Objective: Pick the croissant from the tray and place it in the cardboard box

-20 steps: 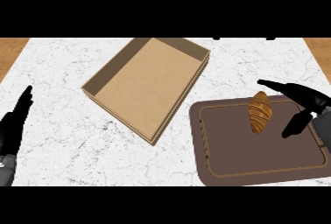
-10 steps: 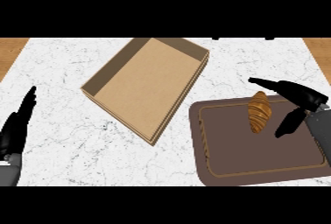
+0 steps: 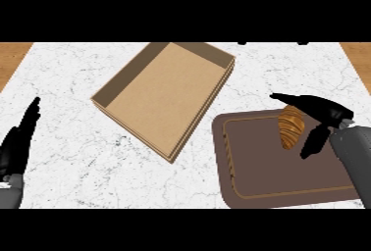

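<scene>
I see the croissant (image 3: 291, 126) lying on the tray (image 3: 268, 171), near the middle of its far edge, long axis running roughly toward me. It sits just inside the tray's raised rim, with bare tray surface open to its left and below it.

My right robot hand (image 3: 324, 113) arches over the croissant from the right: one finger reaches past its far end, the thumb hangs down just beside its right flank. The fingers are spread and not closed on it; I cannot tell whether they touch it. The grey forearm comes up along the tray's right edge.

The tray lies at the desk's (image 3: 72, 78) near right, and its right side runs out of view. The box (image 3: 167, 93) sits to the left and farther back, turned at an angle, open side up; its near right wall passes close to the tray's top left corner with a thin strip of marble between.

The left robot hand (image 3: 20, 142) rests at the left edge, fingers straight and pointing up. Wide bare marble lies between it and the box.
</scene>
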`<state>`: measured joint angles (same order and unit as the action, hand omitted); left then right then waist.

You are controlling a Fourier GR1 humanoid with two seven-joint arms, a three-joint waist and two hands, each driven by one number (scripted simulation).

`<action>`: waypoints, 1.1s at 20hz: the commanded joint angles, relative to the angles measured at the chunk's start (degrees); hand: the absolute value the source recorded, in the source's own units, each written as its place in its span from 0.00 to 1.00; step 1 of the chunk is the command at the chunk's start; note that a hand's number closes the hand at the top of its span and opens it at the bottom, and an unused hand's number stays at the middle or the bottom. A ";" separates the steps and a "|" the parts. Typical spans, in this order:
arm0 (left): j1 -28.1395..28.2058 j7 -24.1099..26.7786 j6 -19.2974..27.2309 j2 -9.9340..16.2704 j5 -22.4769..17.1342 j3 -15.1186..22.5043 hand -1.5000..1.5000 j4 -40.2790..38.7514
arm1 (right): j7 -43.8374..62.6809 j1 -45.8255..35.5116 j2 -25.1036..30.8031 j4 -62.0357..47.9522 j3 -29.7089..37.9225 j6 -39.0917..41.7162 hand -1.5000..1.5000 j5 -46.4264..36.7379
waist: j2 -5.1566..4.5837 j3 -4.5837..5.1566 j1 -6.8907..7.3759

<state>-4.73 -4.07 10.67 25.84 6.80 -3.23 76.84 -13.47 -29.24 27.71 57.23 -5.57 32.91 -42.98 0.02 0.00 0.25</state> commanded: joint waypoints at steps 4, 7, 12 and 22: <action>-0.38 -0.93 -1.20 -0.82 1.96 -1.74 0.50 0.78 | 2.88 0.86 -5.40 -4.44 0.31 -7.22 1.00 -4.77 | -0.06 -0.02 0.06; -4.25 0.30 -2.97 0.27 -0.06 -3.73 0.50 -3.71 | -2.13 -0.58 -4.28 -5.57 0.92 -16.07 1.00 -6.83 | -0.20 -0.02 -0.08; 0.02 2.42 -2.81 -1.83 1.55 -3.01 0.50 -2.33 | -3.66 -0.68 -4.38 -7.22 2.00 -22.87 1.00 -9.68 | -0.08 -0.02 0.04; -1.32 2.12 -3.64 -2.32 2.99 -4.18 0.50 -1.85 | -1.50 -11.63 -8.90 -13.73 2.57 -29.27 1.00 -14.07 | -0.05 0.00 0.12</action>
<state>-6.49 -3.23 8.05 23.40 10.03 -6.54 75.53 -16.88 -39.78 19.85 41.87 -3.47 6.68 -56.00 -0.10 0.08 0.62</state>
